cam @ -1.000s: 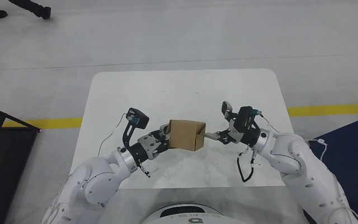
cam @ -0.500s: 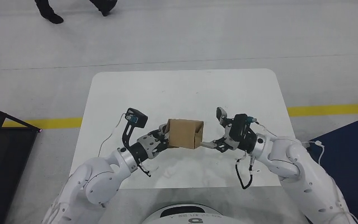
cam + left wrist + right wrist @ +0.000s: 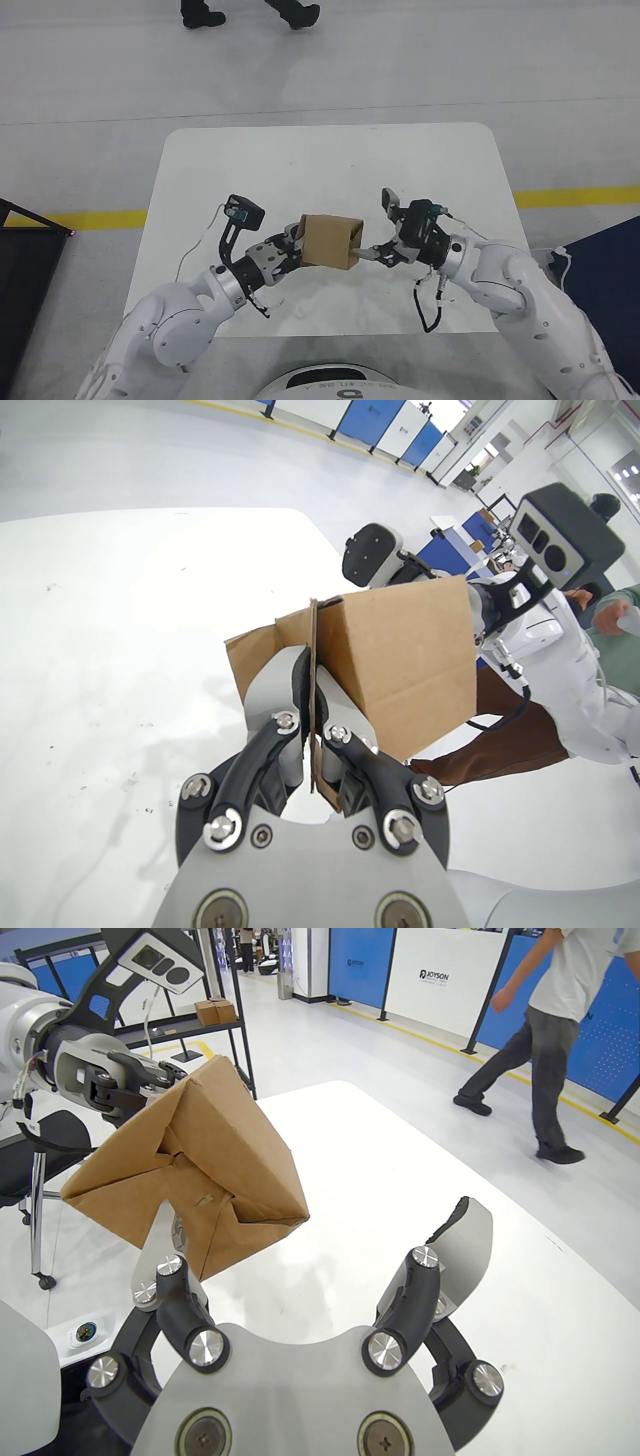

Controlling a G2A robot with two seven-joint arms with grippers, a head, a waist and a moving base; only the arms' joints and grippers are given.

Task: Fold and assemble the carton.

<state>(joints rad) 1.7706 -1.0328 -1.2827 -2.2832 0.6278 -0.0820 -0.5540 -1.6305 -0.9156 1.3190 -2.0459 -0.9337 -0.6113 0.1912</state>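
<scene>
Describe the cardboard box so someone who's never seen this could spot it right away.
Start at the white rounded table. Above its near middle is a brown cardboard carton, one flap pinched by the robot's left hand, the open right hand at its folded end. It's the only brown thing over the table.

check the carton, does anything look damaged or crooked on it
The carton has an untidy closed end: in the right wrist view its flaps meet unevenly, with a gap at the centre and a small torn nick in one flap. It hangs tilted above the table, held by the left claw pinching one open flap.
</scene>
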